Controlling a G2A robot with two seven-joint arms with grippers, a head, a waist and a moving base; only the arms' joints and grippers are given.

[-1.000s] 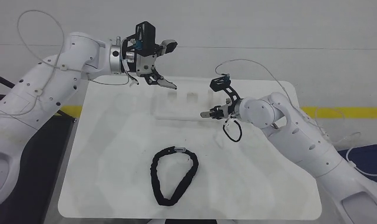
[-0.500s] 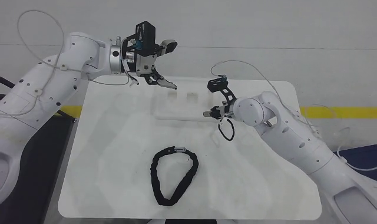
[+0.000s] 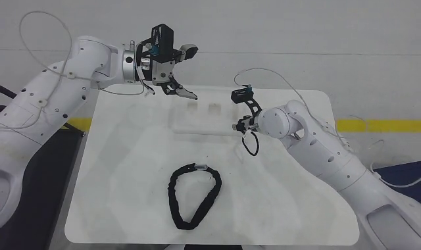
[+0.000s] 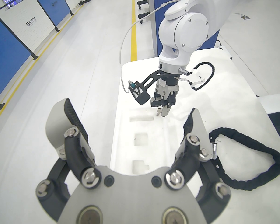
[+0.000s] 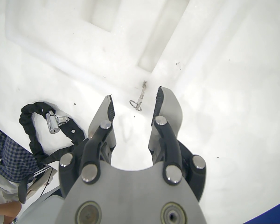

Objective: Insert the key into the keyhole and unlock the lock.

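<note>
A small silver key (image 5: pixel 142 92) with a ring lies flat on the white surface at the edge of the foam block (image 5: pixel 60 38). My right gripper (image 5: pixel 134 97) is closing well above it, one finger on each side, not touching it. In the left wrist view the right gripper (image 4: pixel 162 105) points down at the key (image 4: pixel 159 111). The black fabric-covered chain lock (image 3: pixel 193 196) lies in a loop on the table, its silver lock cylinder (image 5: pixel 51 124) showing a keyhole. My left gripper (image 3: pixel 176 71) stands open and holds nothing, raised high above the table's far edge.
The white foam block (image 3: pixel 197 122) with several rectangular recesses lies at the back of the white table (image 3: pixel 125 184). The right arm's black cable loop (image 3: pixel 250 143) hangs beside its wrist. Bare table surrounds the chain.
The right arm has shifted left toward the foam block, and its wrist has turned down over the key. The left arm and the chain lock have not moved.
</note>
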